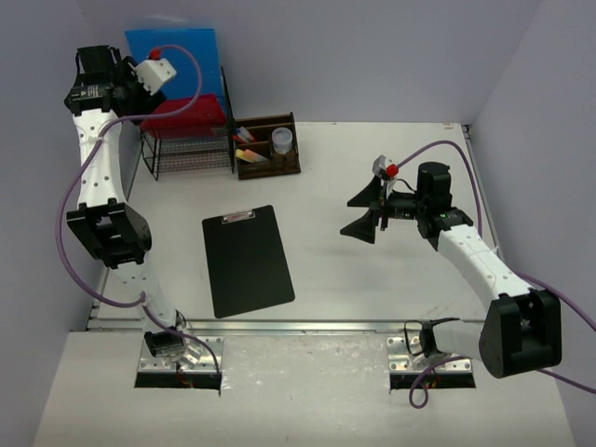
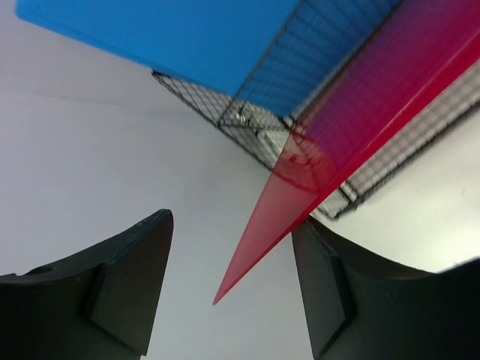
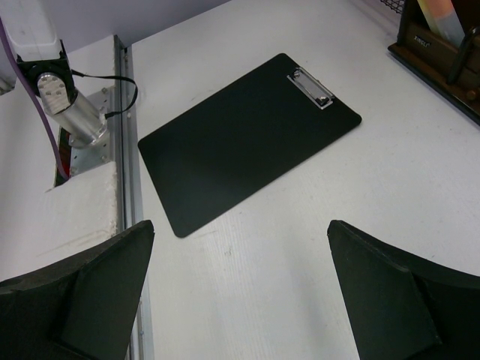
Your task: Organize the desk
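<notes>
The desk [image 1: 372, 270] is a wide white tabletop with a silver rail [image 1: 279, 326] along its front edge. My left gripper [image 2: 232, 300] is raised at the back left, by a black wire rack [image 1: 186, 154]. A blue board [image 1: 177, 58] and a red board [image 1: 191, 114] stand in the rack. In the left wrist view a corner of the red board [image 2: 360, 112] pokes between the parted jaws, close to the right finger [image 2: 330, 292], with a gap on the other side. My right gripper [image 1: 358, 216] hovers wide open over the desk's right half, holding nothing.
A black clipboard [image 1: 247, 259] lies flat at the desk's near centre, its clip towards the back. A brown wooden organizer [image 1: 267, 146] holding small items stands right of the rack. Grey walls close in the back and sides.
</notes>
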Controlling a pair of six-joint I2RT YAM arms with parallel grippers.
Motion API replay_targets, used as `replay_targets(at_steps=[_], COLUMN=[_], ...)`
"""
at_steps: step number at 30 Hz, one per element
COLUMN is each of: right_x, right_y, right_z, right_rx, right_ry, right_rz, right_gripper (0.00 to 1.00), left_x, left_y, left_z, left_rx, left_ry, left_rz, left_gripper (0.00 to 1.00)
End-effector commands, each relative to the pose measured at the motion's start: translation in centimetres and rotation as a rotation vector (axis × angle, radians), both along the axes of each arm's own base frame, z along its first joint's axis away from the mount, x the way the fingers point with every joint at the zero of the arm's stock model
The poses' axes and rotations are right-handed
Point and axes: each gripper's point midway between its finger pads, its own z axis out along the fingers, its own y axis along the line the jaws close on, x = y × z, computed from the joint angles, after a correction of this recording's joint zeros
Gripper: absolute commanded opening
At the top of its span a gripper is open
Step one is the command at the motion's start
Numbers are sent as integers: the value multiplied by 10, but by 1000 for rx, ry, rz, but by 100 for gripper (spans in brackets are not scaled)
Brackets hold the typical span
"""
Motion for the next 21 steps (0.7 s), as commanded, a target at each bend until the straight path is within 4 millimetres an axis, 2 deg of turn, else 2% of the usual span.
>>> replay_targets(at_steps=[1, 6, 9, 11, 17, 21], right_x=[3, 3, 4, 4, 6, 7], right_y=[0, 0, 0, 0, 0, -1], right_z=[11, 8, 7, 7, 6, 6], right_rx=[11, 6, 6, 3, 1, -3], right_ry=[-35, -29, -21, -23, -9, -9], right_rz=[8, 6, 5, 3, -2, -5], right_gripper=[99, 99, 99, 99, 99, 99], left_x=[27, 48, 68, 75, 102, 123], left_y=[-21, -22, -20, -26, -38, -32], left_z=[56, 49, 54, 51, 21, 10], left_rx=[-126, -187, -256, -288, -353, -422], left_ry=[-233, -282, -365, -369, -371, -422], left_rz=[-21, 2, 32, 10, 27, 97], left_gripper=[63, 62, 62, 62, 62, 62])
